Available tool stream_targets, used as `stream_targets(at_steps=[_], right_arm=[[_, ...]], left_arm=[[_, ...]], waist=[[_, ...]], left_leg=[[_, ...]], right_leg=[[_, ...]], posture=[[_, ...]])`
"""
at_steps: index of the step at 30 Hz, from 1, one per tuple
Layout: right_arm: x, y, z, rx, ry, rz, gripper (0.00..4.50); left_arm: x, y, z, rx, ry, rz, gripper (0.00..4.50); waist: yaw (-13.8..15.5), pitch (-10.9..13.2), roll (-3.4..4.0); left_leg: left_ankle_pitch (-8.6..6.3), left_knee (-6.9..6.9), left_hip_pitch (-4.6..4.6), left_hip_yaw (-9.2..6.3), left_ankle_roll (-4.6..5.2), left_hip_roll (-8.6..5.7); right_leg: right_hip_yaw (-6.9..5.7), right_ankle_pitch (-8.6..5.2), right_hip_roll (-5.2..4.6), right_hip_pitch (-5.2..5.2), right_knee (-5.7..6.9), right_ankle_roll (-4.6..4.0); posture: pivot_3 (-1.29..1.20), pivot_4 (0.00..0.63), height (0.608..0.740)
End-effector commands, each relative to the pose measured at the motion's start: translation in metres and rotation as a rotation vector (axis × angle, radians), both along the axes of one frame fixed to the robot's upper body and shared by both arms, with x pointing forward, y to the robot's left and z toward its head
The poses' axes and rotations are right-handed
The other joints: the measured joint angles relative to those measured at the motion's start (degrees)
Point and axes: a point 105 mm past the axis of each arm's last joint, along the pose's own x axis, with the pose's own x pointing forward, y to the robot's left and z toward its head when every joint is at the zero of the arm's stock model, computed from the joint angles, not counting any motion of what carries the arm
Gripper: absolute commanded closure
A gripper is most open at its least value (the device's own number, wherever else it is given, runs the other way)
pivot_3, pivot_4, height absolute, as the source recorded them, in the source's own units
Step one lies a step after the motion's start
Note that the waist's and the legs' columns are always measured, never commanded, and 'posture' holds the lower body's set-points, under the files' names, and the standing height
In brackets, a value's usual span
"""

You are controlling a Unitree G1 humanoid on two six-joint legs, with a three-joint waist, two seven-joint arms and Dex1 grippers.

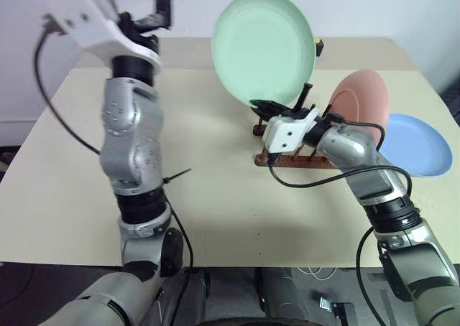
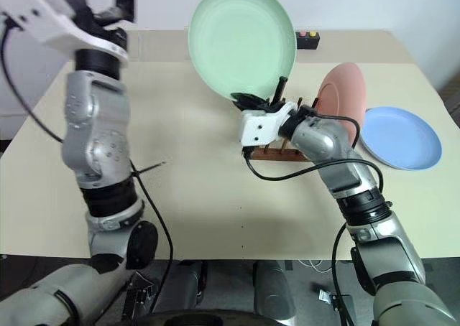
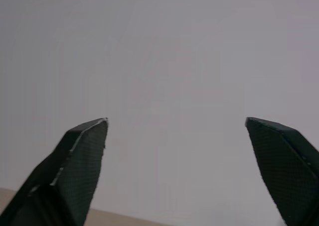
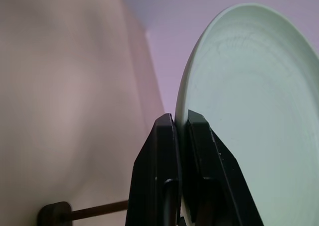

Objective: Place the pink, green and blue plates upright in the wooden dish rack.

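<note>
Right gripper (image 1: 260, 105) clamps the lower rim of the green plate (image 1: 264, 47), holding it upright above the wooden dish rack (image 1: 295, 157) | pink plate (image 1: 361, 100) stands in the rack | blue plate (image 1: 417, 143) lies flat on the table (image 1: 215, 182) beside it | left gripper (image 1: 133, 6) raised, fingers spread wide, empty

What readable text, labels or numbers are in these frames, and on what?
None readable.
Green plate, pink plate, blue plate, wooden dish rack: no markings visible.
Small dark box at the table's far edge: coloured buttons, no legible label.
</note>
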Motion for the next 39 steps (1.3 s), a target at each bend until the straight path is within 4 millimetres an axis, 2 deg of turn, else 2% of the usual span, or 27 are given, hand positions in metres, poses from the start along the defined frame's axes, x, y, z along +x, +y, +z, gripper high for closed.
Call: stream_targets(at_steps=[1,3,4,7,10,13,16,18,27,39], right_arm=[[-0.017,-0.01,0.039,0.182,0.016,0.078,4.5],[-0.025,-0.023,0.051,0.337,0.135,0.126,4.5],[-0.03,-0.029,0.057,0.415,0.2,0.156,4.5],[-0.042,-0.039,0.069,0.579,0.333,0.226,4.5],[-0.056,-0.046,0.071,0.7,0.473,0.303,4.5],[-0.066,-0.05,0.069,0.759,0.57,0.34,4.5],[-0.069,-0.066,0.057,0.887,0.696,0.343,4.5],[-0.07,-0.068,0.055,0.921,0.733,0.346,4.5],[-0.063,-0.074,0.029,0.991,0.873,0.288,4.5],[-0.053,-0.087,0.025,1.126,0.926,0.286,4.5]], left_arm=[[0.005,0.0,-0.012,0.106,0.044,0.008,0.02],[0.016,-0.008,-0.046,0.279,0.17,-0.034,0.02],[0.016,-0.017,-0.064,0.347,0.216,-0.105,0.02],[0.009,-0.038,-0.101,0.452,0.299,-0.274,0.02],[-0.005,-0.058,-0.13,0.537,0.358,-0.429,0.02],[-0.017,-0.07,-0.146,0.577,0.394,-0.537,0.02],[-0.031,-0.088,-0.172,0.65,0.456,-0.652,0.02],[-0.032,-0.09,-0.177,0.661,0.469,-0.658,0.02],[-0.031,-0.092,-0.176,0.641,0.467,-0.651,0.02],[-0.03,-0.092,-0.176,0.642,0.467,-0.645,0.02]], waist=[[0.1,0.0,0.0],[0.1,0.0,0.0],[0.0,0.0,0.03],[0.0,0.0,0.02],[0.0,0.0,0.03],[0.1,0.0,0.03],[0.1,0.0,0.06],[0.1,0.0,0.06],[0.1,0.0,0.07],[0.2,0.0,0.07]], left_leg=[[0.0,0.01,0.0,-0.01,0.0,0.0],[0.0,0.0,0.0,-0.01,0.01,0.0],[0.0,-0.01,0.0,-0.02,0.01,0.01],[-0.03,-0.01,0.02,-0.03,0.05,0.01],[-0.03,-0.01,0.01,-0.04,0.06,0.03],[-0.05,-0.02,0.02,-0.04,0.09,0.04],[-0.06,-0.02,0.04,-0.03,0.11,0.05],[-0.08,-0.01,0.04,0.0,0.14,0.04],[-0.07,0.01,0.08,0.02,0.14,0.05],[-0.07,0.01,0.08,0.02,0.14,0.05]], right_leg=[[0.0,0.0,0.0,0.0,0.0,0.0],[0.0,0.0,0.0,0.0,0.01,0.0],[0.0,0.0,0.01,0.0,0.02,0.0],[0.0,0.0,0.0,0.02,0.05,-0.01],[0.0,0.0,0.01,-0.01,0.08,-0.03],[0.0,-0.01,0.01,0.0,0.07,-0.04],[0.0,-0.02,0.02,0.02,0.07,-0.05],[0.01,-0.02,0.01,0.04,0.06,-0.04],[0.02,-0.02,0.03,0.04,0.06,-0.04],[0.02,-0.02,0.03,0.05,0.04,-0.04]], posture=[[0.0,0.15,0.734],[0.0,0.15,0.734],[0.0,0.15,0.734],[0.0,0.15,0.734],[0.0,0.15,0.734],[0.0,0.15,0.734],[0.0,0.15,0.734],[0.0,0.15,0.734],[0.0,0.15,0.734],[0.0,0.15,0.734]])
